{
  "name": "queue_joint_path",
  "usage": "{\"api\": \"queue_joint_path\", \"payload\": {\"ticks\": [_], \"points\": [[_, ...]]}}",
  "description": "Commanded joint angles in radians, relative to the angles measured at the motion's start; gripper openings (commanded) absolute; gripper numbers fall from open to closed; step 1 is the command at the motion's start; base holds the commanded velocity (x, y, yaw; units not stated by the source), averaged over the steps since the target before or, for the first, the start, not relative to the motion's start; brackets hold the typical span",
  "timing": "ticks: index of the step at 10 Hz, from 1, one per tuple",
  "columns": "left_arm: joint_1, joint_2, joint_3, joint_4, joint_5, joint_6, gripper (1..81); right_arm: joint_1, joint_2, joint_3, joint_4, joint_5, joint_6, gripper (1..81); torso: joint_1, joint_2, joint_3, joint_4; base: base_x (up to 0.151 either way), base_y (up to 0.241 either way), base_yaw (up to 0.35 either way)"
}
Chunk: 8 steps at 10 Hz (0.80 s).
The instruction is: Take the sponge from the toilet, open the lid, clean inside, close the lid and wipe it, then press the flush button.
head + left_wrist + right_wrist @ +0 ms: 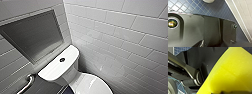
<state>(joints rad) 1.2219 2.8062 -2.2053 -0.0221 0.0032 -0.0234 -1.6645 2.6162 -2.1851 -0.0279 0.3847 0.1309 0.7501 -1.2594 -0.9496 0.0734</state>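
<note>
The toilet stands in a corner of white-tiled wall, seen from above in the head view. Its rounded tank top lies flat and bare but for the flush button, a small dark round spot at its centre. In front of the tank the lid is down over the bowl, glossy with a streak of light on it, so what the bowl holds is hidden. On the wall behind and above the tank is a flat, framed grey metal panel. Below it a metal grab bar runs along the wall, near the dark floor beside the toilet. The sponge is off the toilet. It shows bright yellow and very large in the right wrist view, pressed close to the camera, with a dark edge of the right gripper against it; the gripper appears closed on the block, though its fingers are not distinct. Behind the sponge are dark parts of the arm and a patch of blue-tiled floor. The left wrist view looks past the robot's dark plate onto the same small blue floor tiles, a white rounded shape at the picture's edge, and a pale tiled wall meeting the floor. Whether the left gripper is wide or narrow cannot be told.
</note>
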Motion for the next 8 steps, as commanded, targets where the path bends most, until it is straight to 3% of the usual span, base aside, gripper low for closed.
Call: {"api": "queue_joint_path", "payload": {"ticks": [1, 8], "points": [[-0.012, -0.013, 0.022, -0.009, 0.072, 0.003, 81.1, -0.036, -0.022, 0.012, -0.037, -0.07, -0.004, 1.0, 0.0, 0.0, 0.0, 0.0, -0.088, 0.0, 0.0], [-0.012, -0.011, 0.022, -0.009, 0.072, 0.003, 81.1, -0.036, -0.016, 0.009, -0.049, -0.07, -0.004, 1.0, -0.002, -0.001, 0.0, 0.0, -0.117, 0.0, 0.0]]}}
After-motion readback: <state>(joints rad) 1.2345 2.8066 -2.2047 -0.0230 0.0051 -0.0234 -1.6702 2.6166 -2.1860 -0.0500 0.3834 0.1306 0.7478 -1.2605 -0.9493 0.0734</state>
